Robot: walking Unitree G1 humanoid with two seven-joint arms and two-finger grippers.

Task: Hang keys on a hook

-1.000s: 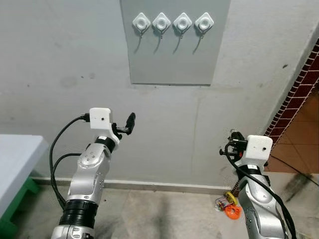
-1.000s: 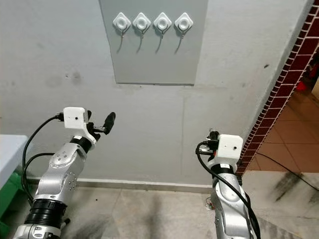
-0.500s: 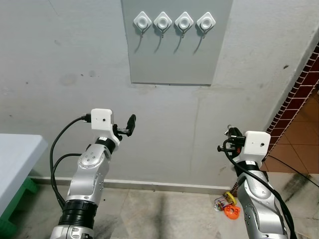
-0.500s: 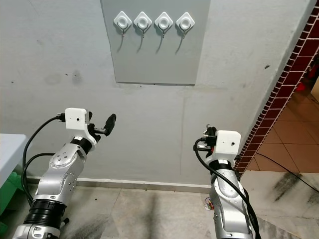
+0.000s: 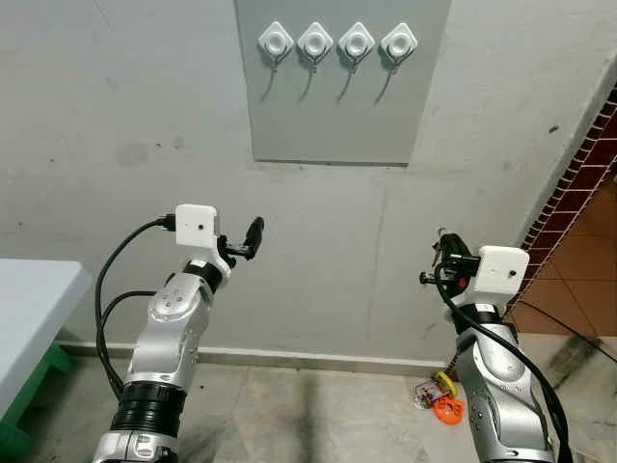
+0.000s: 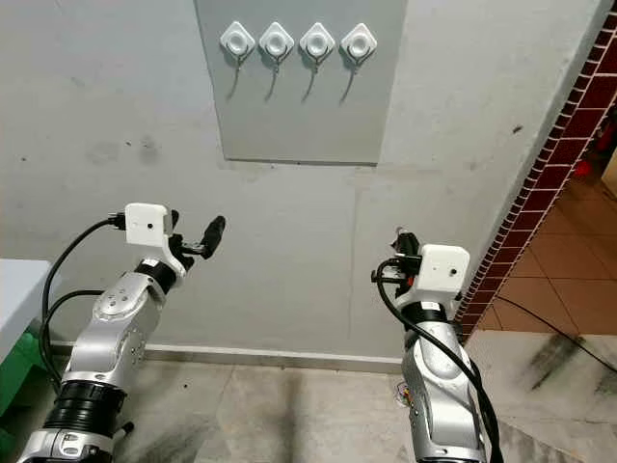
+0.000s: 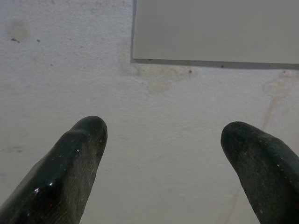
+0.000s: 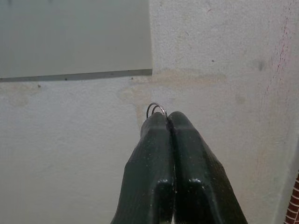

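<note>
Wall: grey plaster wall (image 5: 116, 116) stood close in front of me, with a brick edge (image 5: 578, 183) off to my right and a tiled floor (image 5: 308, 415) below.
Table: a pale table (image 5: 34, 309) sat at my far left, well apart from the work.
Panel: a flat grey panel (image 5: 337, 121) was fixed high on the wall, well above both my hands.
Hooks: four white hooks (image 5: 336, 44) ran in a row along the top of that panel, and all four hung bare.
Left hand: my left gripper (image 7: 163, 154) was raised toward the wall below the panel's lower corner, its two fingers spread wide with nothing between them.
Right hand: my right gripper (image 8: 167, 122) was raised toward the wall below and to the right of the panel, its fingers pressed tight together.
Key ring: a thin wire key ring (image 8: 156, 109) poked out just past my right fingertips, pinched between them; the keys themselves I could not make out.
Floor clutter: something small and orange (image 5: 445, 407) lay on the floor by the skirting, near my right arm.
Progress: I judged the pick-up done and the hanging not yet begun, since the ring sat well below the hooks.
What was left: lifting my right hand to the row, slipping the ring over one hook, then letting go.
</note>
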